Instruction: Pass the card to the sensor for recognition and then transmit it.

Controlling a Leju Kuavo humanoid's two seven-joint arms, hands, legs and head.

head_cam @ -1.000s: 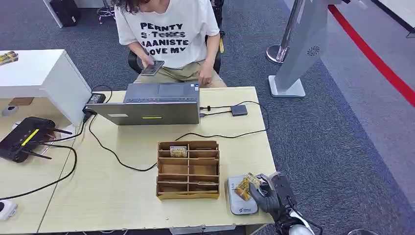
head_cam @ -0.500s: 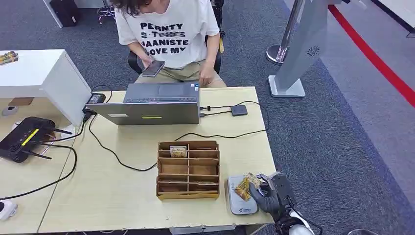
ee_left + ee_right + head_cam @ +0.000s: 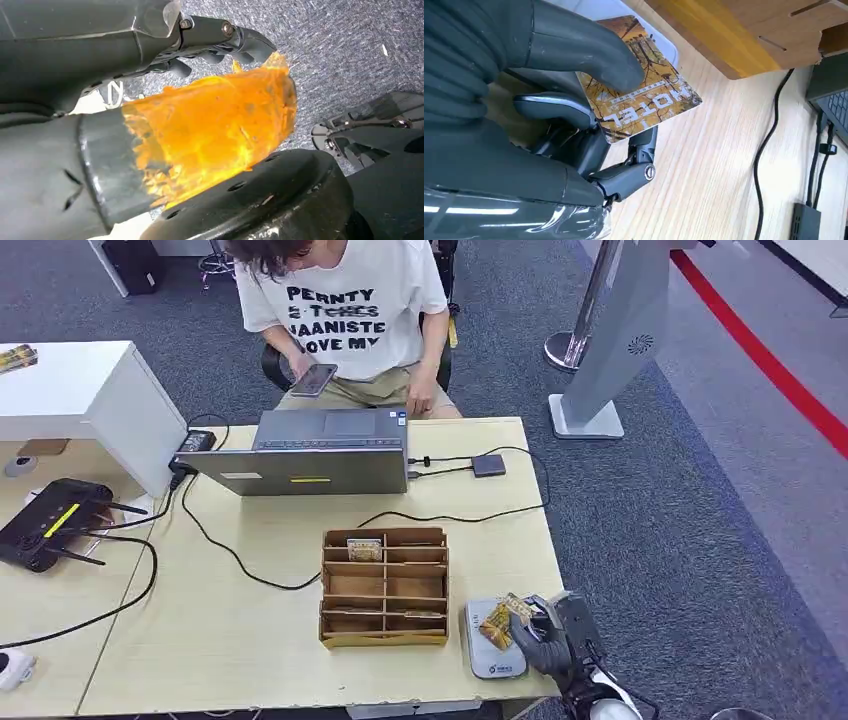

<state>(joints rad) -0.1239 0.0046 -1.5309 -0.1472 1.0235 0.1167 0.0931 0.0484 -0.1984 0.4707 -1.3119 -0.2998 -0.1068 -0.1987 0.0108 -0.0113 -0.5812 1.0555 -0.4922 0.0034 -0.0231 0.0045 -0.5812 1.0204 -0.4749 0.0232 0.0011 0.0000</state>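
card (image 3: 499,621): thin, stiff, light, probably slick; best pinched by one short edge
right robot hand (image 3: 545,640): thumb and fingers pinching card, held over sensor (image 3: 491,650)
left robot hand: open and empty, hanging idle
desk (image 3: 250,640): pale wood, cables, wooden organizer (image 3: 385,587), laptop (image 3: 310,462)
room: grey carpet, seated person (image 3: 345,310) behind desk

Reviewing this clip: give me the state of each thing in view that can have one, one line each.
card: pinched in the right hand, held over the sensor.
right hand: gripping the card.
sensor: flat on the table, beside the wooden organizer.
wooden organizer: upright, a card in a back slot.
laptop: open, facing the person.
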